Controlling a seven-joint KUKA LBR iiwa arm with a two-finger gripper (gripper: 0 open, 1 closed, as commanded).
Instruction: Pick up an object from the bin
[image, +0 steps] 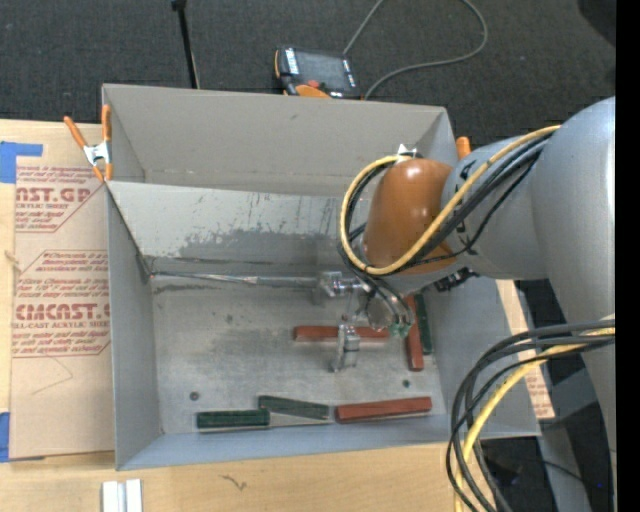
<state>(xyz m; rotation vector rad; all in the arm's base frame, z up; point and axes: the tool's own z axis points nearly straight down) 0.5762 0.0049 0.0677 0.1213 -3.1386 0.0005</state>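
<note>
Nearest the camera, along the front wall of the grey metal bin (132, 330), three flat bars lie almost end to end: a dark green bar (232, 420) on the left, a second dark green bar (295, 407) slightly tilted beside it, and a red bar (384, 408) on the right. None of them is touched.

Further in, near the middle of the floor, another red bar (318, 334) lies flat and crosswise. The gripper (343, 322) is low over it. Its jaws stand apart: one metal fingertip shows on the far side of the bar, and the other crosses the bar's nearer edge. The bar looks to be resting on the floor and not clamped, so nothing is held yet.

Just to the right, under the arm's wrist, a short red bar (413, 352) and a dark green bar (424, 325) lie side by side, pointing away from the camera.

Behind these rises the arm's orange wrist cover (405, 215), looped with yellow cables (350, 215). Beyond it is the bin's scuffed far slope.

As a judgement, the task is at the grasp stage. The approach seems done, while closing on the middle red bar and lifting it clear are left.

No brand, label or lettering can be read on any bar.
</note>
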